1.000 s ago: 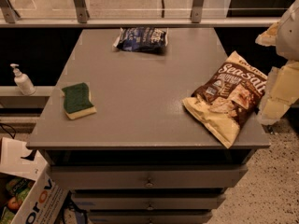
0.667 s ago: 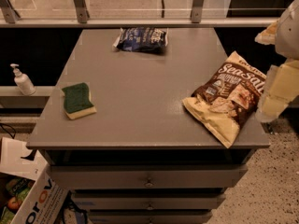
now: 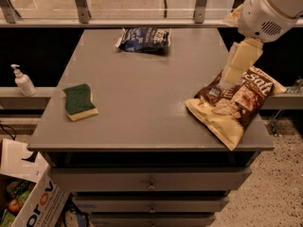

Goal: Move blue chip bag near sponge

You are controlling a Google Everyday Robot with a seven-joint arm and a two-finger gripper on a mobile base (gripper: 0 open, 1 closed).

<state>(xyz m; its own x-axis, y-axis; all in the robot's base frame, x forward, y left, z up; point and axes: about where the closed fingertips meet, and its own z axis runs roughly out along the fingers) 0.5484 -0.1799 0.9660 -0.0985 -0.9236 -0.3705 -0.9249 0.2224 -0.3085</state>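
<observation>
The blue chip bag (image 3: 143, 39) lies flat at the far edge of the grey table (image 3: 142, 108), a little left of its middle. The sponge (image 3: 79, 100), green top over yellow foam, lies near the table's left edge, well apart from the bag. My gripper (image 3: 235, 69) hangs from the white arm (image 3: 271, 8) at the upper right, over the table's right side and just above the top end of the brown bag. It is far to the right of the blue chip bag and holds nothing that I can see.
A large brown-and-cream "Sea Salt" bag (image 3: 234, 105) lies at the table's right front corner, overhanging the edge. A white pump bottle (image 3: 22, 81) stands on a ledge to the left. A cardboard box (image 3: 28, 202) sits on the floor at bottom left. Drawers (image 3: 150, 183) are below the tabletop.
The arm and gripper have moved left from the right edge, further over the table and the brown bag. The bags and the sponge have not moved.
</observation>
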